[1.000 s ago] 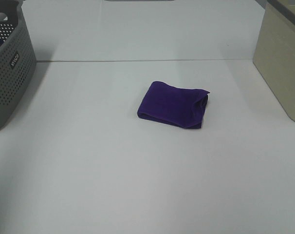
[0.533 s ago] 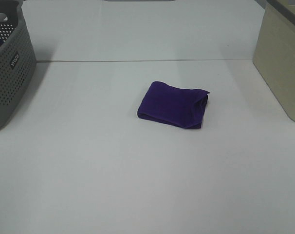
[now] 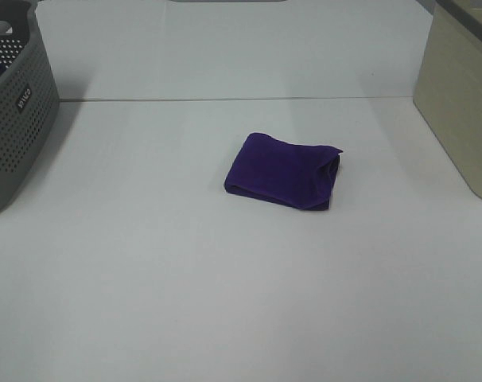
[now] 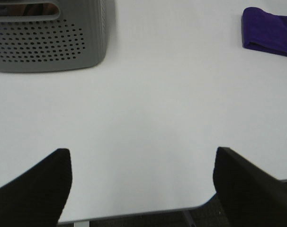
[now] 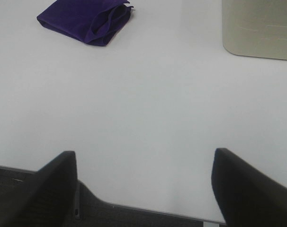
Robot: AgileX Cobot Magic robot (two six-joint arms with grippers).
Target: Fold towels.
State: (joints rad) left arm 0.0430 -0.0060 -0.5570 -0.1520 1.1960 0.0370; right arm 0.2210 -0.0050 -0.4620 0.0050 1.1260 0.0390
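Across the smooth white table (image 3: pixel 185 278) lies plain matte surface, a seam line running along its far side. Near the middle sits the purple towel (image 3: pixel 283 171), soft, folded into a thick rectangle. Grey perforated basket (image 3: pixel 14 103) far left, beige bin (image 3: pixel 460 95) far right. My left gripper (image 4: pixel 141 182) and right gripper (image 5: pixel 143 182) hover spread wide, holding nothing.

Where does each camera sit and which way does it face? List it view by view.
Exterior high: mounted high, looking down on the table; purple towel mid-table, grey basket left, beige bin right; no arm shows.
Left wrist: low at the table edge; open left tool, basket, towel.
Right wrist: likewise; open right tool, towel, bin.
All three share the towel.
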